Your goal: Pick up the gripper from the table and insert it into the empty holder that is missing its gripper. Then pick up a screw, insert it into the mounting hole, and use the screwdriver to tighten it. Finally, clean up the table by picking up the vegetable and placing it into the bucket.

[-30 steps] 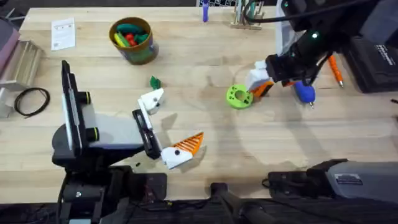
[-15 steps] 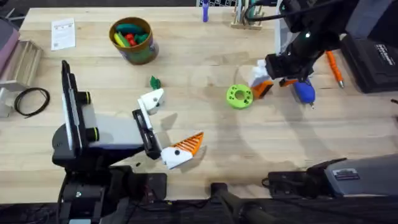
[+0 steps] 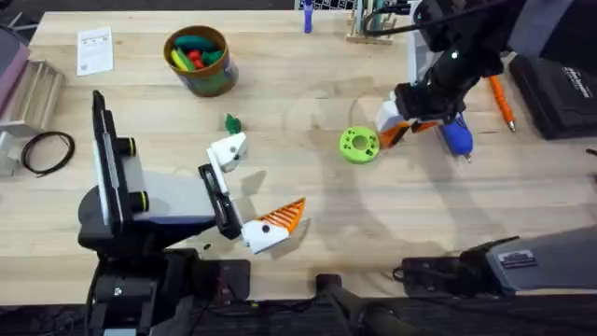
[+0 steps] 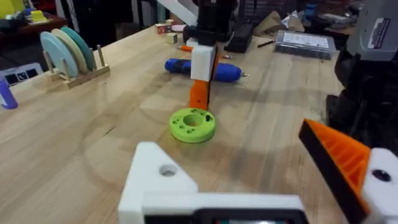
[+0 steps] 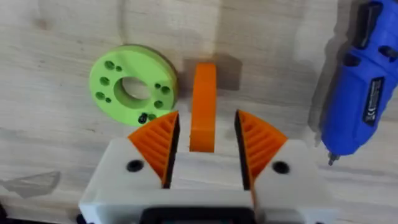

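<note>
The loose orange gripper (image 5: 203,106) lies on the wooden table (image 3: 308,243) between the lime disc and the blue screwdriver (image 3: 456,138). My right gripper (image 5: 205,119) is open and straddles it, one orange pad on each side with a small gap. In the left wrist view that right gripper (image 4: 202,62) stands upright over the wedge (image 4: 198,94). My left gripper (image 3: 250,187) rests open near the front. One of its jaws is the bare white holder (image 3: 227,149), the other carries an orange pad (image 3: 284,217). The dark-green vegetable (image 3: 232,122) lies near the holder. The bucket (image 3: 198,60) stands at the back left.
A lime-green disc with holes (image 3: 358,144) lies right beside the wedge. An orange pen-like tool (image 3: 504,103) and a black case (image 3: 560,89) are at the right. A white card (image 3: 93,49), a cable coil (image 3: 47,149) and a wooden crate (image 3: 33,89) occupy the left edge.
The right arm has swung a little to the left above the table, and its gripper has settled over the loose orange wedge. The left arm has not moved.
</note>
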Motion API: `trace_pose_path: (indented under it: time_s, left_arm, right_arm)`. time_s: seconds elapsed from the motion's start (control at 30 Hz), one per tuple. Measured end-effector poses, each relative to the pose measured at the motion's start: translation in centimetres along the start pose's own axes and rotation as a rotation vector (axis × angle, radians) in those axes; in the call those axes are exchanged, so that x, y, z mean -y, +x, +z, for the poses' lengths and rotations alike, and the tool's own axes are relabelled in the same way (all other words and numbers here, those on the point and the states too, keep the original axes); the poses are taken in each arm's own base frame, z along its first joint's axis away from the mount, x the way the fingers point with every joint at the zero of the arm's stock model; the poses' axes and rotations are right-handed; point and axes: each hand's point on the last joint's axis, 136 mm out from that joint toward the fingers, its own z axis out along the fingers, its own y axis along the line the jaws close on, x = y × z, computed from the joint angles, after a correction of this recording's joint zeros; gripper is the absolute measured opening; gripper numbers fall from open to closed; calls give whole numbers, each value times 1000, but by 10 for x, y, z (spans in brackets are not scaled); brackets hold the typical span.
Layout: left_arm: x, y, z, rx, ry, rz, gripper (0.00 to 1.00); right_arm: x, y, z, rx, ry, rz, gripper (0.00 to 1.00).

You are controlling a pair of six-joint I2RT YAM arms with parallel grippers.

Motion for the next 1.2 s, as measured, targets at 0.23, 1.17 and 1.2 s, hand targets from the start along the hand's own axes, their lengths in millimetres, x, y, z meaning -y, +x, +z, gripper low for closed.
trace_pose_path:
  time_s: [0.23, 1.17, 1.2]
  left_arm:
    - [0, 0, 0, 0, 0, 0, 985]
    - [0, 0, 0, 0, 0, 0, 985]
    - [0, 0, 0, 0, 0, 0, 985]
  right_arm:
    - [0, -2, 0, 7, 2, -4, 267]
    - [-23, -4, -119, 438, -192, 25, 9]
    - [-29, -5, -124, 456, -226, 20, 9]
